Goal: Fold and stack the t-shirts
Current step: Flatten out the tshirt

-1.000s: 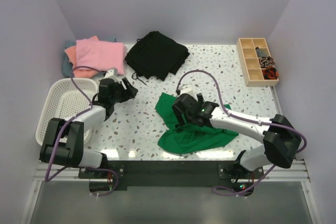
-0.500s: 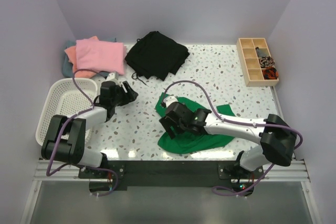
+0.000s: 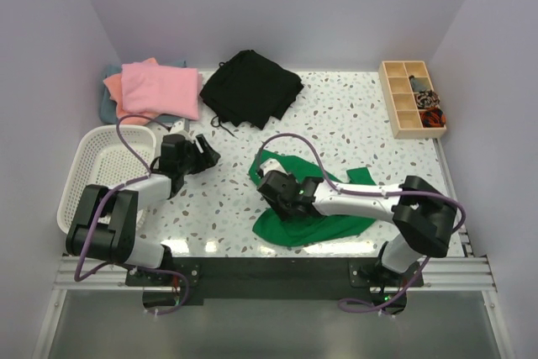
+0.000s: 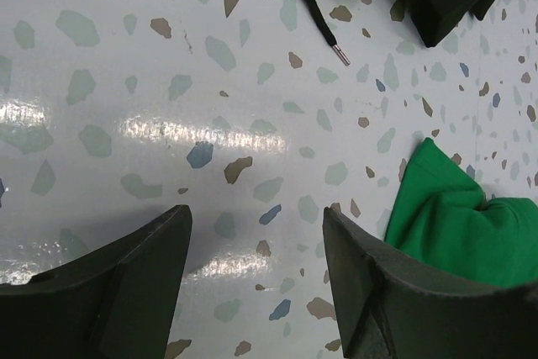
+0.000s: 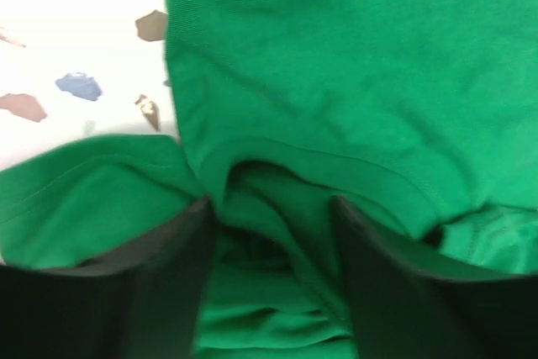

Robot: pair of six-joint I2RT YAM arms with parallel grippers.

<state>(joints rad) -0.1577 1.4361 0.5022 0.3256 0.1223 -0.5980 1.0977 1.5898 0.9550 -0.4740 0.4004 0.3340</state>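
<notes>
Mid-frame, our right gripper (image 5: 271, 212) straddles a fold of the green t-shirt (image 5: 336, 56), jaws spread, we reckon to pinch it; our left gripper (image 4: 256, 224) hangs released.

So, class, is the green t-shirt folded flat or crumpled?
Crumpled: the green t-shirt lies in a bunched heap, the right gripper open among its wrinkles.

A bright green t-shirt (image 3: 303, 229) is seen on a white tabletop (image 3: 353, 124) speckled with brown, teal and blue chips, a plain pink t-shirt (image 3: 160, 90) is laid over a salmon-orange t-shirt (image 3: 112, 81) and a grey-teal t-shirt (image 3: 106, 109), and a black garment (image 3: 250, 86), a white mesh basket (image 3: 84, 145) and a pale wooden tray (image 3: 403, 63) are shown.
</notes>
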